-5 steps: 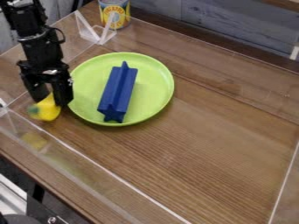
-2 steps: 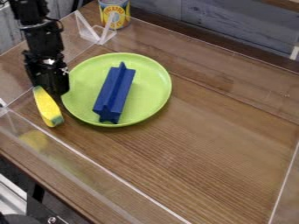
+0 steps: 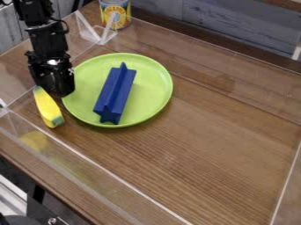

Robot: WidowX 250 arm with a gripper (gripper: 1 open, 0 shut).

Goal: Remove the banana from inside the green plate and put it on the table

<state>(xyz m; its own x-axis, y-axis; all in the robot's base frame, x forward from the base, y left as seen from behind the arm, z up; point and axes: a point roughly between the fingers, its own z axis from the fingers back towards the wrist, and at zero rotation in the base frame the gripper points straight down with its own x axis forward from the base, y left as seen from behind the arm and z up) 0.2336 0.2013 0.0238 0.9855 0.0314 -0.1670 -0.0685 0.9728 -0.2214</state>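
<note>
Banana on the counter, beside the green plate

We saw the banana (image 3: 47, 107) lying on the wood-grain counter (image 3: 212, 132) just left of the green plate (image 3: 147, 101), our open fingers (image 3: 55, 84) poised above it; a blue ridged block (image 3: 115, 90) lay in the plate, a yellow can (image 3: 113, 13) stood behind.

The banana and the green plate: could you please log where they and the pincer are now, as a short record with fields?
banana: on the table, left of the plate, outside it
green plate: on the table, holds a blue block
pincer: open, empty, above the banana's far end, at the plate's left rim
task state: banana out of the plate
</note>
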